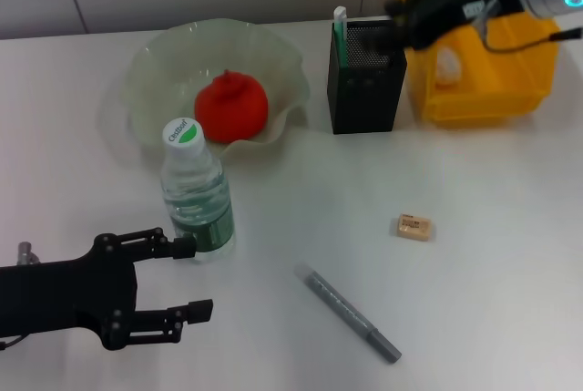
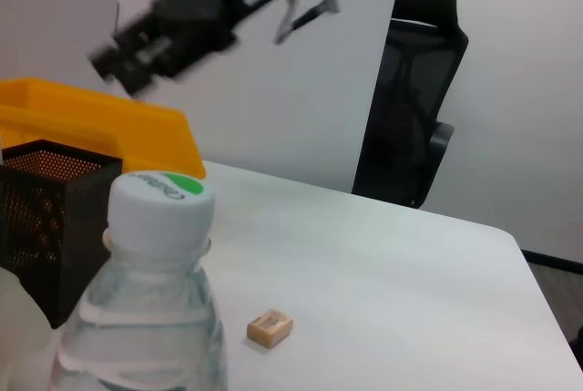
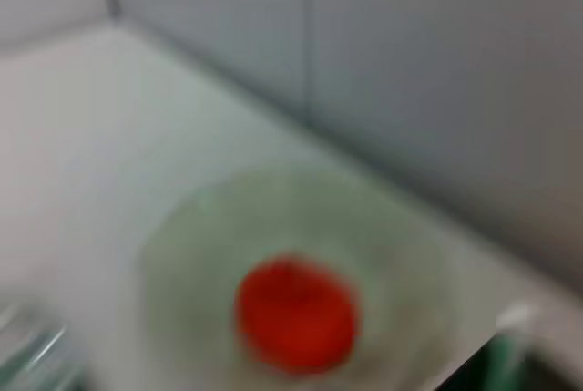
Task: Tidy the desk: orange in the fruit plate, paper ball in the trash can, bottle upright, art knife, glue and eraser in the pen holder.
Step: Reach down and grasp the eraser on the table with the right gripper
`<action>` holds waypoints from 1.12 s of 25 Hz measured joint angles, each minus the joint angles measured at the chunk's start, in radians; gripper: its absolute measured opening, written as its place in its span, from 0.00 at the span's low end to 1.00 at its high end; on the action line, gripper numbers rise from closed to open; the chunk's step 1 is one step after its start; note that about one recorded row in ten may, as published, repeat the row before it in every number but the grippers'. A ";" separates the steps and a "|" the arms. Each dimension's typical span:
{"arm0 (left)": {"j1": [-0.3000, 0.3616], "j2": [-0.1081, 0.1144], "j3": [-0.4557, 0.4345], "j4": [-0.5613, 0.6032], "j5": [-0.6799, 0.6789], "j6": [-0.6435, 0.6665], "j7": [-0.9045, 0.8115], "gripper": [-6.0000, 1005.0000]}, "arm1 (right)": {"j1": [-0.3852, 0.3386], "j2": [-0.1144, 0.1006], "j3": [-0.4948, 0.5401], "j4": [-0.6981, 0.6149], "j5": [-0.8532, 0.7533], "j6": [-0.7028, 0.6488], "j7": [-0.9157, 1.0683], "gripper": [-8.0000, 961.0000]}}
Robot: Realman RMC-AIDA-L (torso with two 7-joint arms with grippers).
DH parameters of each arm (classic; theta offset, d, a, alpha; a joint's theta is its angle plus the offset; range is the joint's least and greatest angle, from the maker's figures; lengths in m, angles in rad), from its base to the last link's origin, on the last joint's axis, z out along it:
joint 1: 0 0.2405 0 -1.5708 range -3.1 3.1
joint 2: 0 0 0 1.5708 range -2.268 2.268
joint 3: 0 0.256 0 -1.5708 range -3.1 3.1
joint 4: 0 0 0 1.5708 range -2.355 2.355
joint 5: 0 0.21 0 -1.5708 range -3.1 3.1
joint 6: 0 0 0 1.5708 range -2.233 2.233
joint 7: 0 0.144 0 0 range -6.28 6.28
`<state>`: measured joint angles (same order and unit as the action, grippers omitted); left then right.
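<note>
Spreading across the whole head view is the white desk [image 1: 492, 300], and the biggest thing on it is the yellow bin [image 1: 483, 81] at the far right corner, with something pale lying inside that is too hidden to name. Next in size comes the ruffled, translucent fruit plate [image 1: 155, 72] at the far left, with the orange [image 1: 231, 107] resting in its middle; the right wrist view shows the same pair, blurred. The left gripper [image 1: 187, 280] sits at the near left edge, its two black fingers spread wide and holding nothing; the upper fingertip [image 1: 182, 248] is touching or just beside the base of the bottle [image 1: 197, 198], I cannot tell which, and the lower finger is clear of it. That bottle stands upright, near side of the plate, white-and-green cap on top. The black mesh pen holder [image 1: 366, 90] stands between plate and bin, a green-and-white stick upright in its left corner. The right gripper [image 1: 407, 19] hovers just above the holder's right rim, and its fingers are partly open. A grey pen-shaped tool, likely the art knife [image 1: 351, 313], lies diagonally on the near middle of the desk. Smallest is the eraser [image 1: 414, 227], lying flat to the right, well apart from the knife.
</note>
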<state>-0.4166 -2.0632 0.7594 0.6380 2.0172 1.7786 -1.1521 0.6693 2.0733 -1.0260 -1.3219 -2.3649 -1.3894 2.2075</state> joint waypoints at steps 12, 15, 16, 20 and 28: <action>-0.006 0.000 0.008 0.000 0.000 0.009 -0.001 0.78 | 0.200 0.003 -0.230 0.060 -0.339 -0.411 0.326 0.61; -0.005 0.000 0.006 0.000 0.000 0.010 0.003 0.78 | 0.203 0.004 -0.305 0.089 -0.376 -0.405 0.339 0.61; -0.004 0.000 0.007 0.000 0.000 0.010 0.005 0.78 | 0.200 0.006 -0.338 0.101 -0.378 -0.397 0.339 0.61; -0.002 0.000 0.007 0.000 0.000 0.009 0.008 0.78 | 0.186 0.009 -0.433 0.143 -0.383 -0.339 0.340 0.61; 0.000 -0.002 0.008 -0.001 0.000 0.007 0.009 0.78 | 0.179 0.011 -0.519 0.250 -0.376 -0.214 0.333 0.61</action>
<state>-0.4167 -2.0656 0.7674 0.6369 2.0172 1.7852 -1.1429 0.8483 2.0846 -1.5449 -1.0722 -2.7410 -1.6036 2.5402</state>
